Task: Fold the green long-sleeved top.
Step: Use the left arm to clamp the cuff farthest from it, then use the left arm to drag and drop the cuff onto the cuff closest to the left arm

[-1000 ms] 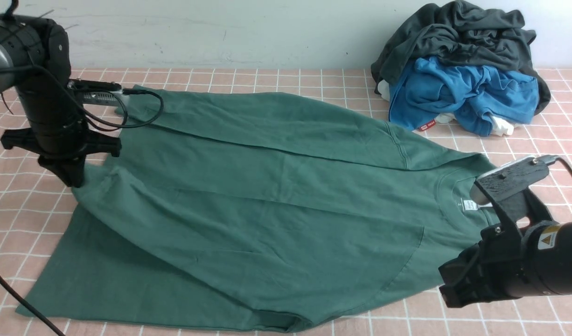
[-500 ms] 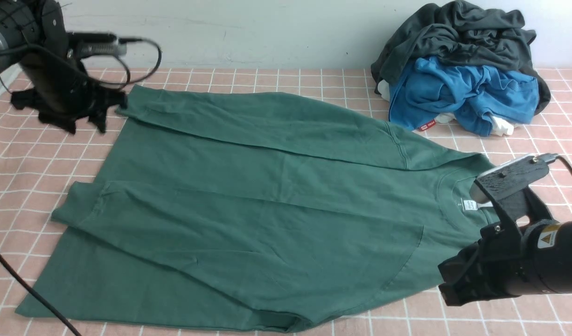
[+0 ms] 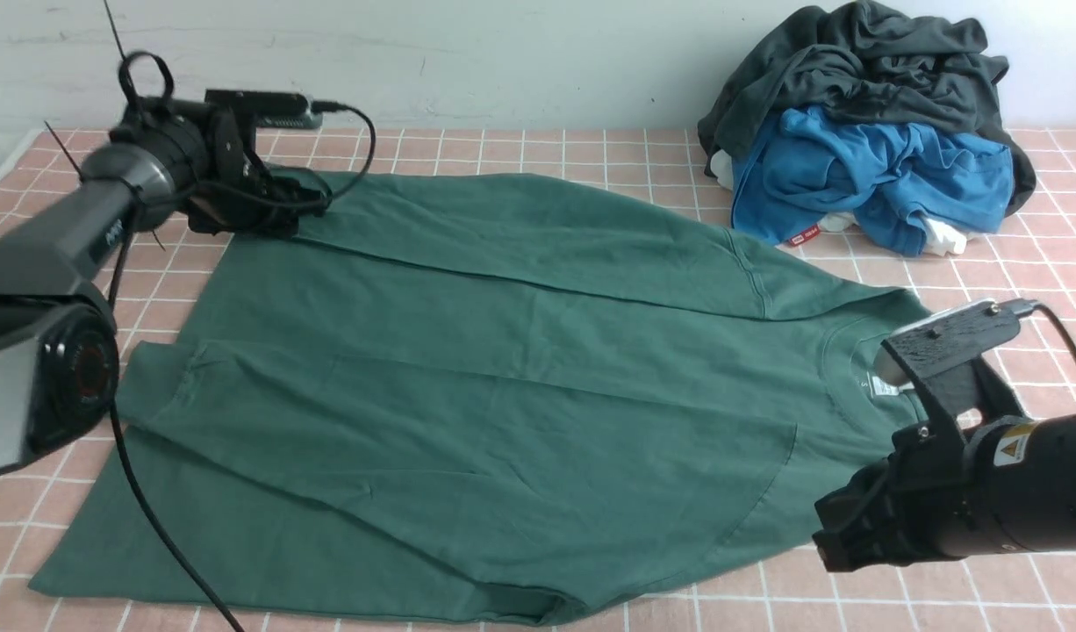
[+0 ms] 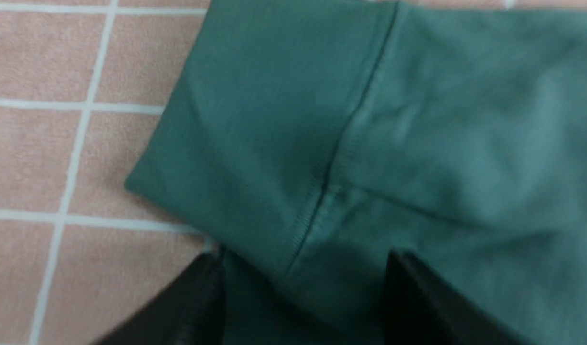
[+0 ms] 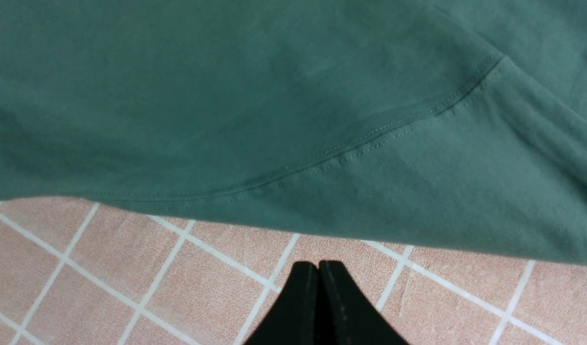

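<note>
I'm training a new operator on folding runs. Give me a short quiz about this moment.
1. True or false: the right hand is shut on the green top.
2. The left hand, open, is poised over: A) a sleeve cuff B) the collar C) the white label.
3. Which garment lies on top of the blue garment?
Key: 1 false: it is shut but empty, over bare tiles. 2 A. 3 the dark grey garment.
</note>
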Available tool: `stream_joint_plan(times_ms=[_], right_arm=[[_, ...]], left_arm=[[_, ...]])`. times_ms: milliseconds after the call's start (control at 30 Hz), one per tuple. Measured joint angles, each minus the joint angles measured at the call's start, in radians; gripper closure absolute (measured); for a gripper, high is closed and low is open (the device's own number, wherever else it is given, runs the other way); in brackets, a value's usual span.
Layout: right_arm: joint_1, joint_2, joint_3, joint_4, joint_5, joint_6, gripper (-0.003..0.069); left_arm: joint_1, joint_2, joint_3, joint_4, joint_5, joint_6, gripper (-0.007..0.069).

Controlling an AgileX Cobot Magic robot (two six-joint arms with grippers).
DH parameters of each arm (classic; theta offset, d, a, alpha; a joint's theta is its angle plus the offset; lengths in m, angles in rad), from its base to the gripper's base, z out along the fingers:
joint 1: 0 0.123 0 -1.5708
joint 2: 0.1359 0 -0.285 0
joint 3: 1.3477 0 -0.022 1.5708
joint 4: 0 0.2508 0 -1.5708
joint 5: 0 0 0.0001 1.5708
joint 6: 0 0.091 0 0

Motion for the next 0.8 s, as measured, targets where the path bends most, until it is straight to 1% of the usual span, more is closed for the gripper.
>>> stream_joint_plan(times_ms=[67,133,200,233,333,400,467,533,567,600,667,700,800], right_arm=[[0.000,0.004,0.000,0.000,0.000,0.000,0.0667],[0.000,0.010,0.000,0.001,0.000,-0.002,0.0667],[0.000,0.012,0.000,0.003,0.000,-0.002,0.0667],[0.000,0.012,0.000,0.003,0.000,-0.003,0.0667],[0.000,0.012,0.000,0.003,0.000,-0.003,0.0667],[0.000,0.012,0.000,0.003,0.001,-0.003,0.0667],[0.000,0.012,0.000,0.003,0.004,-0.003,0.0667],[0.000,0.010,0.000,0.003,0.010,-0.003,0.0667],[0.000,0.008,0.000,0.003,0.010,-0.003,0.0667],[0.000,0.003,0.000,0.003,0.012,-0.003,0.0667],[0.000,-0.013,0.000,0.000,0.016,-0.003,0.0667],[0.000,-0.023,0.000,-0.001,0.018,-0.006,0.0667],[0.000,-0.047,0.000,-0.003,0.029,-0.018,0.0667]], left_arm=[[-0.011,0.011,-0.010,0.053,0.000,-0.010,0.0356],[-0.024,0.012,-0.013,0.098,-0.003,-0.013,0.0506],[-0.034,0.012,-0.013,0.128,-0.002,-0.013,0.0575],[-0.042,0.007,-0.013,0.152,0.009,-0.014,0.0596],[-0.059,-0.013,-0.013,0.198,0.056,-0.016,0.0610],[-0.077,-0.058,-0.013,0.240,0.148,-0.016,0.0611],[-0.092,-0.114,-0.013,0.273,0.263,-0.016,0.0611],[-0.099,-0.178,-0.014,0.284,0.425,0.001,0.0611],[-0.100,-0.183,-0.015,0.284,0.440,0.004,0.0611],[-0.100,-0.215,-0.015,0.284,0.528,0.046,0.0611],[-0.099,-0.263,0.016,0.273,0.563,0.116,0.0611],[-0.097,-0.293,0.055,0.254,0.569,0.133,0.0611],[-0.096,-0.368,0.184,0.220,0.575,0.126,0.0611]])
